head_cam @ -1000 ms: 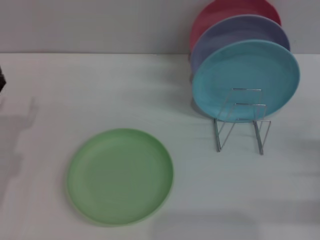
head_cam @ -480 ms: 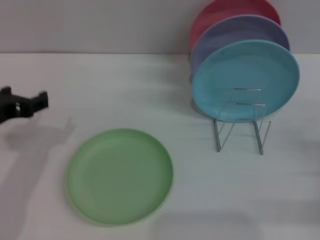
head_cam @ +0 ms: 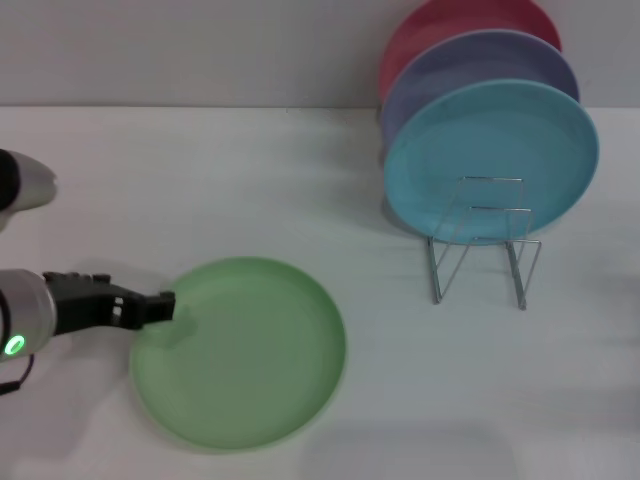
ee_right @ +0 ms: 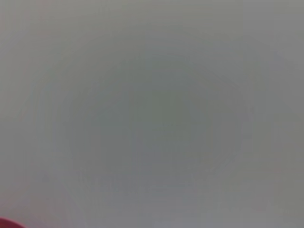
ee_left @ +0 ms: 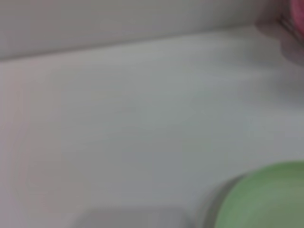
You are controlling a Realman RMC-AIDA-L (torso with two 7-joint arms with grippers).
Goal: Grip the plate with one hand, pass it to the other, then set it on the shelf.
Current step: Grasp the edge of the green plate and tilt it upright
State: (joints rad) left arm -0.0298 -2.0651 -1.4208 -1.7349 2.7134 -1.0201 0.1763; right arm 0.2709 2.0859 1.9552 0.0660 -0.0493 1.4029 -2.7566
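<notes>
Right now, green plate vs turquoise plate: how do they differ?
The light-green plate lies flat on the white table; the turquoise plate stands on edge in the wire dish rack. The green one sits alone at the near left, with the left gripper at its left rim; the turquoise one stands frontmost of three racked plates, untouched. Both are round, plain and look similar in size.

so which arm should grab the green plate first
Left. The left gripper is already at the far-left rim of the green plate, which lies flat on the table. The right arm isn't in the head view at all.
</notes>
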